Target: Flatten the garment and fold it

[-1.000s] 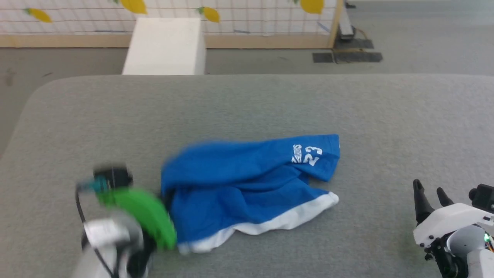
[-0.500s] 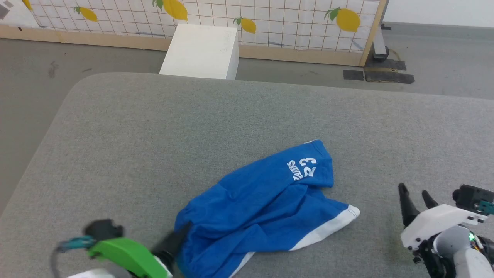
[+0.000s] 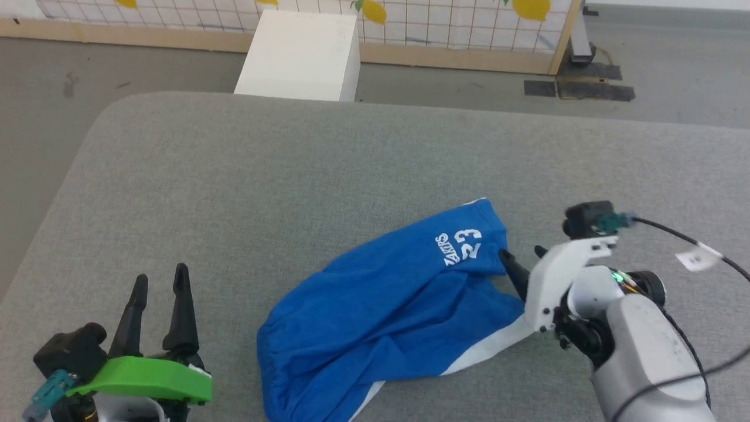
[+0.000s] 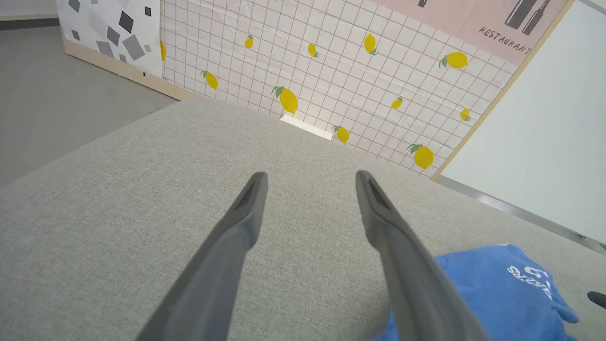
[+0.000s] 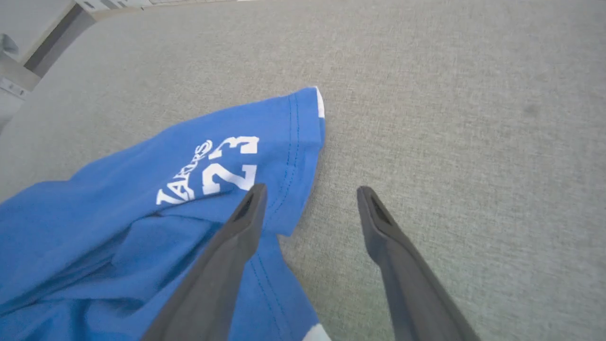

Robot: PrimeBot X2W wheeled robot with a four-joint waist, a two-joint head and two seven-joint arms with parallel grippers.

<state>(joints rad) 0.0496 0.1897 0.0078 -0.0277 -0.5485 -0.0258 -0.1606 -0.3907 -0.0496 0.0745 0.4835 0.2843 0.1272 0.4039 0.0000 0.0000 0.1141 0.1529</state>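
The right claw [image 3: 520, 253], now moved in open at the shorts' [image 3: 381, 305] hem, risks pinching both layers; the left claw [image 3: 161, 272] sits open.

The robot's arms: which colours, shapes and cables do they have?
Both grippers have two long, dark, tapering fingers. The left gripper carries a green cover and a black block with a teal plug. The right gripper has a white cover, a green light, a pale grey forearm and a black cable with a white tag.

A staged lab set (printed lemon-tile backdrop [image 4: 331, 76], bare grey floor [image 3: 146, 67]).
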